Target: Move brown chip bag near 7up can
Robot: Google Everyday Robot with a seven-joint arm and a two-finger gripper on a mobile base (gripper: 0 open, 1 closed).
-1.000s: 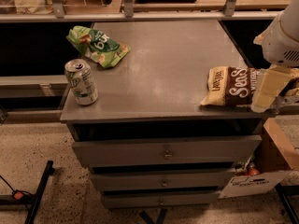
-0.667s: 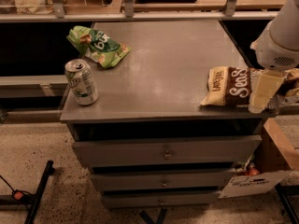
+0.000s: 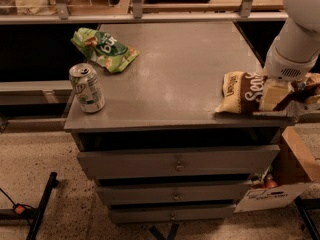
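The brown chip bag (image 3: 240, 91) lies flat at the right edge of the grey cabinet top (image 3: 175, 79), its white lettering facing up. My gripper (image 3: 284, 96) is down over the bag's right half, open, with one cream finger (image 3: 272, 94) on the lettering and the bag between the jaws. The bag's middle is partly hidden by the gripper. The 7up can (image 3: 87, 88) stands upright at the front left corner of the top, far from the bag.
A green chip bag (image 3: 104, 49) lies at the back left, behind the can. The cabinet has drawers (image 3: 175, 164) below. A cardboard box (image 3: 295, 159) stands on the floor at the right. A shelf rail (image 3: 150, 16) runs behind the top.
My gripper has moved left and in over the brown chip bag. The bag, the can and the green bag have not moved.
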